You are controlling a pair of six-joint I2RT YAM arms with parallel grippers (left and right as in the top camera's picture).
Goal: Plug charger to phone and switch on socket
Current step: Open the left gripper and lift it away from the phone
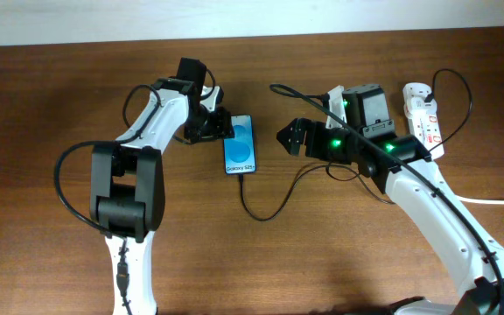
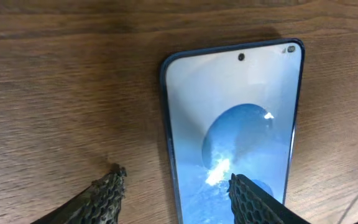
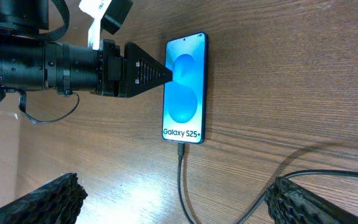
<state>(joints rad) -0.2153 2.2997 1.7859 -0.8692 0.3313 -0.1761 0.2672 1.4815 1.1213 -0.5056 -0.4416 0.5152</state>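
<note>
The phone [image 1: 240, 145] lies flat on the wooden table, its blue screen up and the "Galaxy" text at the near end. The charger [image 1: 265, 213], a thin black cable, meets the phone's near end with its connector [image 3: 180, 149] and loops off to the right. My left gripper [image 1: 220, 125] sits at the phone's far left edge with its jaws apart. One finger [image 2: 107, 194] is over the wood and the other is over the screen [image 2: 235, 134], so it grips nothing. My right gripper [image 3: 176, 200] is wide open, and the cable [image 3: 182, 186] lies on the table well below its fingers. The socket [image 1: 424, 118] lies at the far right.
A thick white cord [image 1: 497, 203] runs off the right edge from the socket. A dark grey box [image 1: 367, 107] just left of the socket is part of my right arm. A pale wall strip [image 1: 252, 17] borders the table's far edge.
</note>
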